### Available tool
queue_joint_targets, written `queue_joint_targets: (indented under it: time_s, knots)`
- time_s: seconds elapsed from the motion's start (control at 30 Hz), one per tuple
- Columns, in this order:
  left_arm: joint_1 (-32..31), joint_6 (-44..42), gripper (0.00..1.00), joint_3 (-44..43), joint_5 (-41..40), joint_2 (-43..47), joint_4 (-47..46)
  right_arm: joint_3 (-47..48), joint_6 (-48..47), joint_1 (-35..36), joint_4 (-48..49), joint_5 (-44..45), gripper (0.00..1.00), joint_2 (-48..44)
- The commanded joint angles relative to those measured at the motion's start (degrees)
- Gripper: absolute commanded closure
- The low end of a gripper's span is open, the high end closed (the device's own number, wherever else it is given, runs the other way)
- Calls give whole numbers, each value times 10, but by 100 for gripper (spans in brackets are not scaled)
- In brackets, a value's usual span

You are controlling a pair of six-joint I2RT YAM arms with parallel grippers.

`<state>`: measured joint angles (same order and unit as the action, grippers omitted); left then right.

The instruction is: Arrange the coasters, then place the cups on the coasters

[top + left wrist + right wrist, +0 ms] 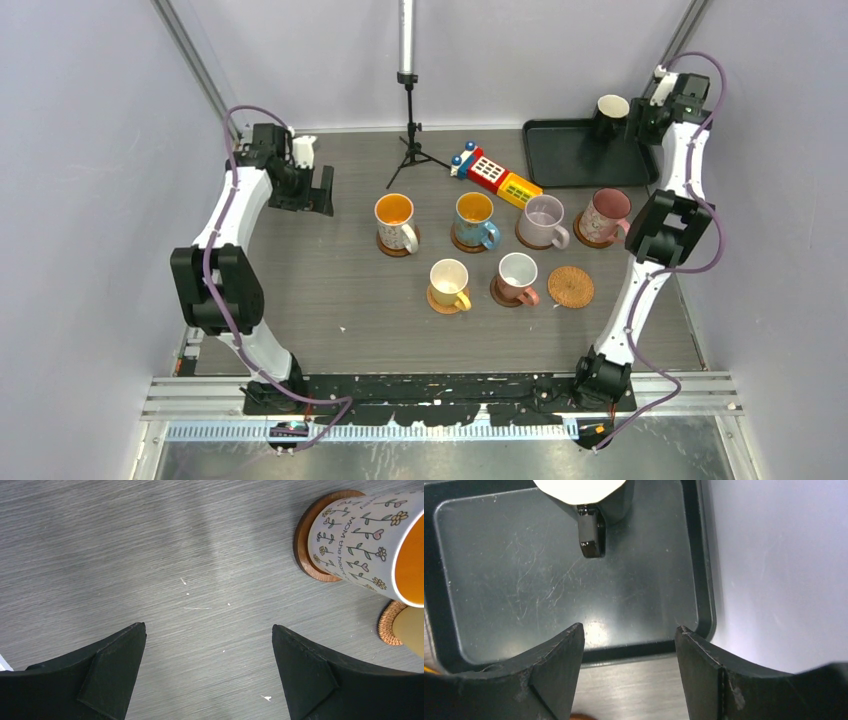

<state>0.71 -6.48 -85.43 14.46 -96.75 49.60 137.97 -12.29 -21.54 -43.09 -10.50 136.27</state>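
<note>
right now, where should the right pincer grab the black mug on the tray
Probably the rim beside the handle, from above, one finger inside. The black mug stands upright on the tray, open-topped, its handle facing the open right pincer.

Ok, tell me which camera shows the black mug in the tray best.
Top external: the black mug stands whole at the back of the tray, white inside visible. The right wrist view crops it, leaving only its handle and some rim. The left wrist view misses it.
</note>
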Motion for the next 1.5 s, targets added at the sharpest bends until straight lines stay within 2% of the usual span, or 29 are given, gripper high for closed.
queue_joint_targets:
  time_s: [0.0,0.23,0.4,0.63,0.93,1.27,1.47]
  knots:
    - [-2,-7,0,-43,-8,-18,18,48,15,13,51,11,29,26]
    - [-2,-12,0,-66,-13,-41,26,43,16,35,135,6,29,55]
    - [-2,-13,0,-72,-19,-49,28,52,24,50,189,34,34,83]
    - [-2,-17,0,-74,-36,-51,29,87,23,59,217,71,44,120]
    - [-2,-14,0,-93,-33,-69,32,91,14,60,217,76,50,135]
    - [-2,-5,0,-112,-20,-81,35,52,18,60,211,50,78,95]
    - [-2,-1,0,-104,-14,-77,31,12,23,60,204,26,89,50]
